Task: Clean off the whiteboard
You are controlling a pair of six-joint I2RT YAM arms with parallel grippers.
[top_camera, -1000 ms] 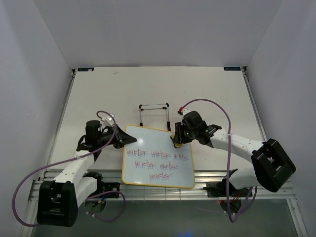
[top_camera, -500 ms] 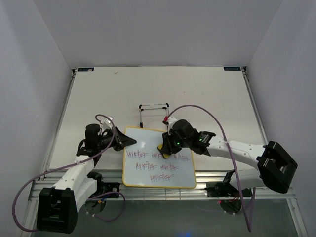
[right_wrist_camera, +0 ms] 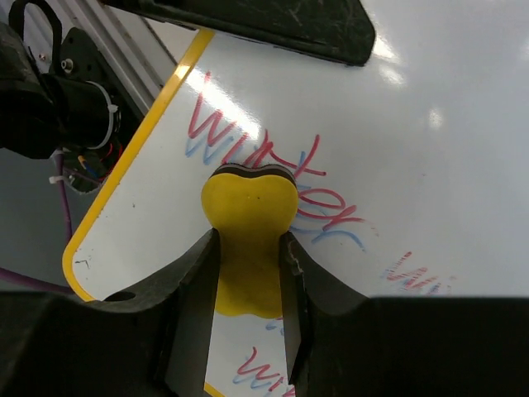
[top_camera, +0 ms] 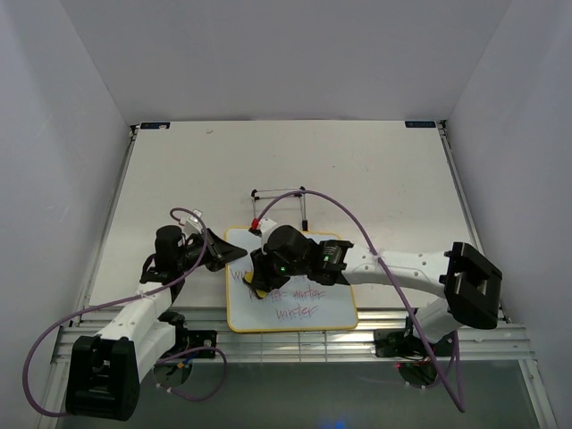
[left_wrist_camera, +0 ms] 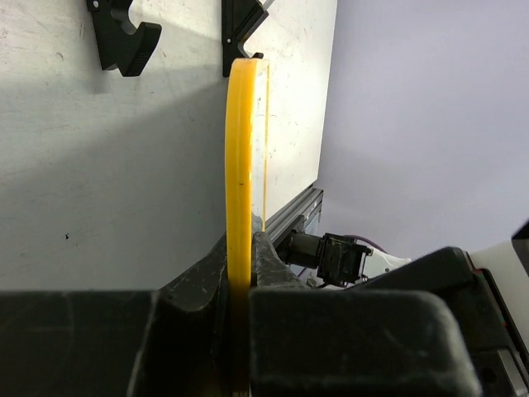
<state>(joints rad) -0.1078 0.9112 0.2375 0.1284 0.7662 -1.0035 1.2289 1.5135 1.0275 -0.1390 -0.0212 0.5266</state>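
Observation:
The whiteboard [top_camera: 313, 268], white with a thin yellow frame, is held tilted near the table's front edge and carries purple-red words. My left gripper [top_camera: 224, 255] is shut on the board's left edge; the left wrist view shows the yellow frame [left_wrist_camera: 240, 149] edge-on between the jaws [left_wrist_camera: 241, 256]. My right gripper [top_camera: 263, 284] is shut on a small yellow eraser block [right_wrist_camera: 248, 211] and presses it on the board's left part [right_wrist_camera: 413, 149], over the start of the written lines. The top line to the right of the eraser is partly wiped off.
A silver wire stand [top_camera: 279, 204] stands on the table just behind the board. An aluminium rail [top_camera: 134, 313] runs along the table's front edge. My left finger [right_wrist_camera: 248, 25] crosses the top of the right wrist view. Purple cables loop over both arms.
My right gripper has swept left across the board with the eraser, from right of its middle to its left part. The top line of words has partly vanished along that path. The board has shifted slightly.

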